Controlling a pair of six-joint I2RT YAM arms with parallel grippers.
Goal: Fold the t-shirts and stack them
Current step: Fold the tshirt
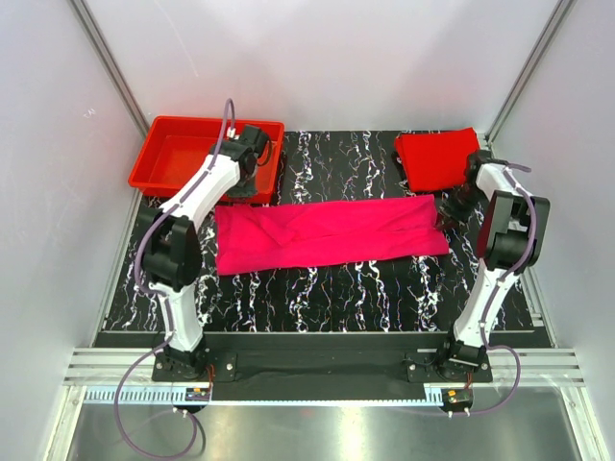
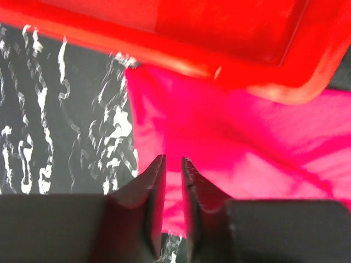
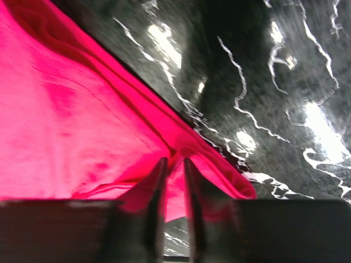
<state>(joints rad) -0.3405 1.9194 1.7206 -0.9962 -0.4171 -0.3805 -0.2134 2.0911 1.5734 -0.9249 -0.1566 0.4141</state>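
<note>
Claws of left gripper [image 2: 173, 163] and right gripper [image 3: 174, 164] are hovering narrowly parted at far corners of the magenta t-shirt [image 1: 327, 235] (releasing, I judge); it is lying as a band across the middle of the tabletop [image 1: 327, 293], the red t-shirt [image 1: 437, 158] waiting folded in the far right corner.

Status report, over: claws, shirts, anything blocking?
Barely parted: left claw, right claw, at opposite ends of the magenta-pink t-shirt, a long strip. Second, red t-shirt folded, far right. Close by left claw: red tray.
</note>
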